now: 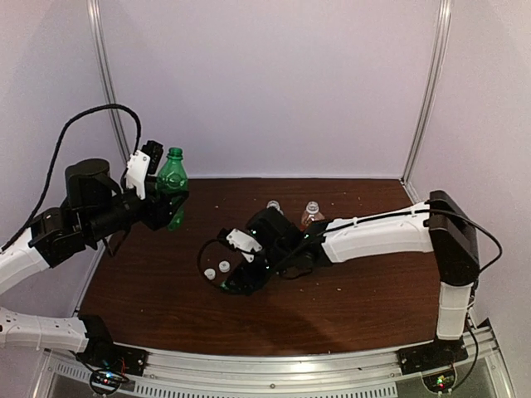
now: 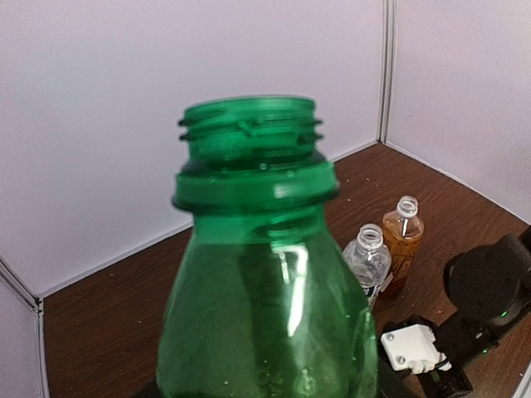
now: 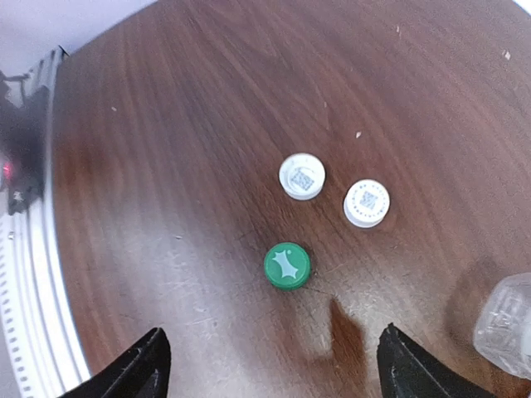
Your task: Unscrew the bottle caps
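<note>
My left gripper [image 1: 166, 206] is shut on the green bottle [image 1: 172, 178] and holds it upright above the table's left side. In the left wrist view the green bottle [image 2: 249, 274] fills the frame and its threaded neck is open, with no cap. The clear bottle [image 2: 367, 261] and the amber bottle [image 2: 401, 240] stand side by side, both uncapped. My right gripper [image 3: 278, 373] is open and empty, low over the table. The green cap [image 3: 287, 265] lies just ahead of it. Two white caps [image 3: 302, 177] [image 3: 367, 202] lie a little further on.
The clear bottle [image 1: 274, 206] and amber bottle [image 1: 311, 214] stand behind my right arm at mid-table. The white caps [image 1: 210, 273] lie left of my right gripper [image 1: 236, 280]. White walls close the back and sides. The table's metal edge rail [image 3: 33, 274] shows at the front.
</note>
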